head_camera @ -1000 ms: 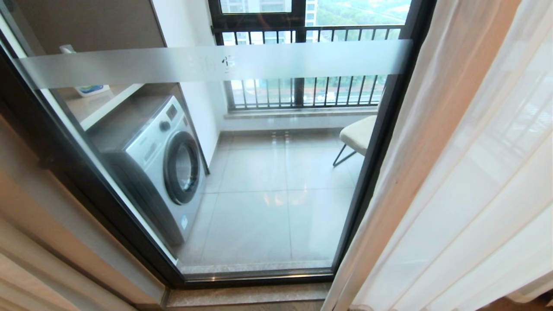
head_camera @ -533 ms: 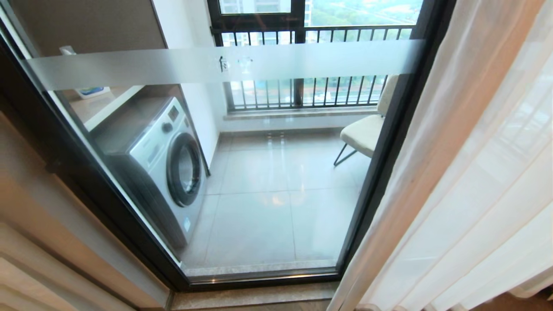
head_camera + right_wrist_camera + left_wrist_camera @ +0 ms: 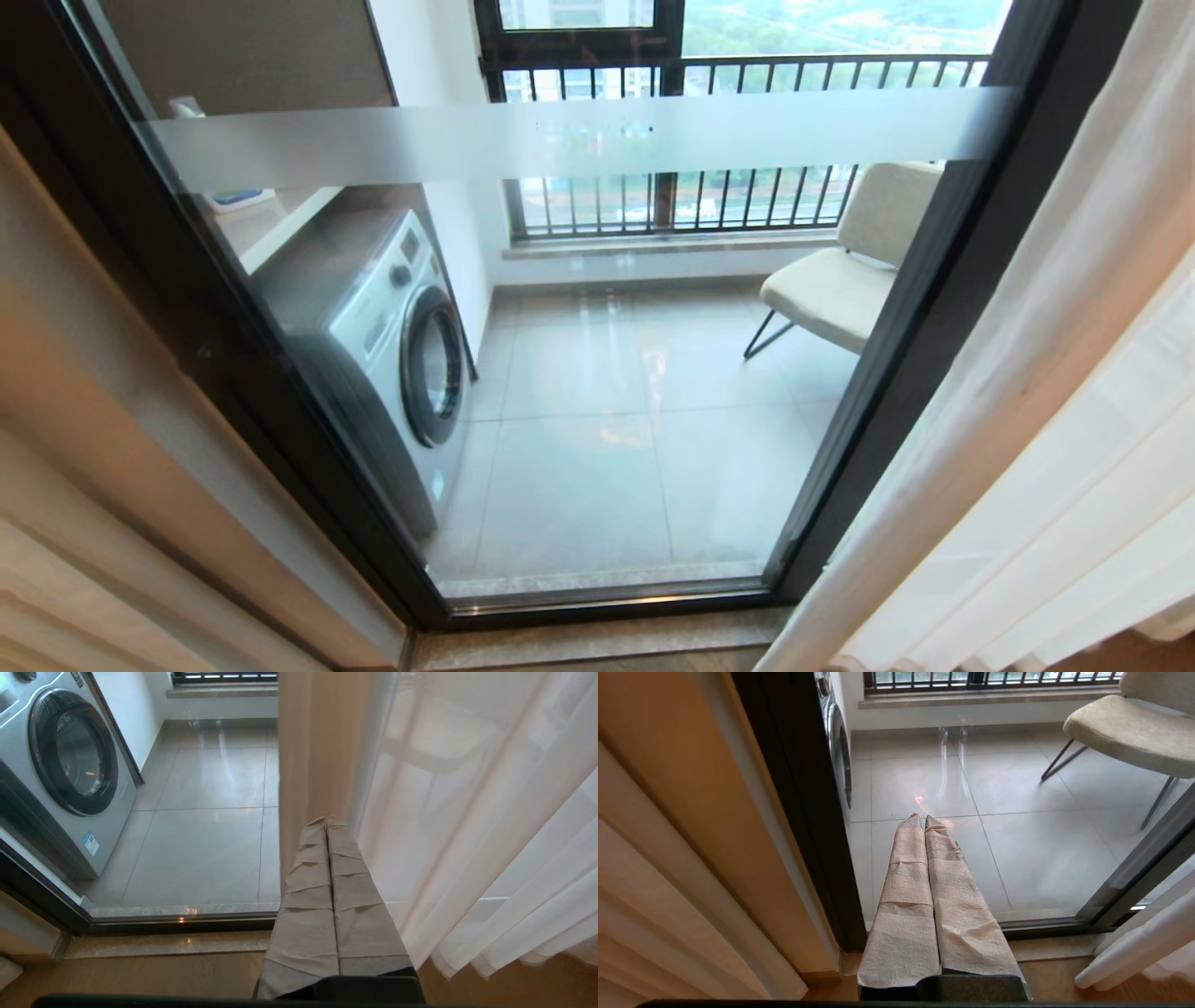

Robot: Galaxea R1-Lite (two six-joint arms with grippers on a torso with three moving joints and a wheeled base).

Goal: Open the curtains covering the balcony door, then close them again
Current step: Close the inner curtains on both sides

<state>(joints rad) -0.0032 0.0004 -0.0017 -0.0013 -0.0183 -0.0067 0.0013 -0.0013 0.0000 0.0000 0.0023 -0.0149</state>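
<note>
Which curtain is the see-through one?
The white sheer curtain on the right: window light glows through it. The beige curtain on the left is thick and lets nothing show through.

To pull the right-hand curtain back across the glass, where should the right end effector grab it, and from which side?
Probably take the beige curtain by its free leading edge, the vertical fold hanging nearest the glass of the balcony door, not the sheer layer behind it. Come in from the glass side, since that edge hangs just ahead of the shut right end effector, then draw it toward the washing machine.
</note>
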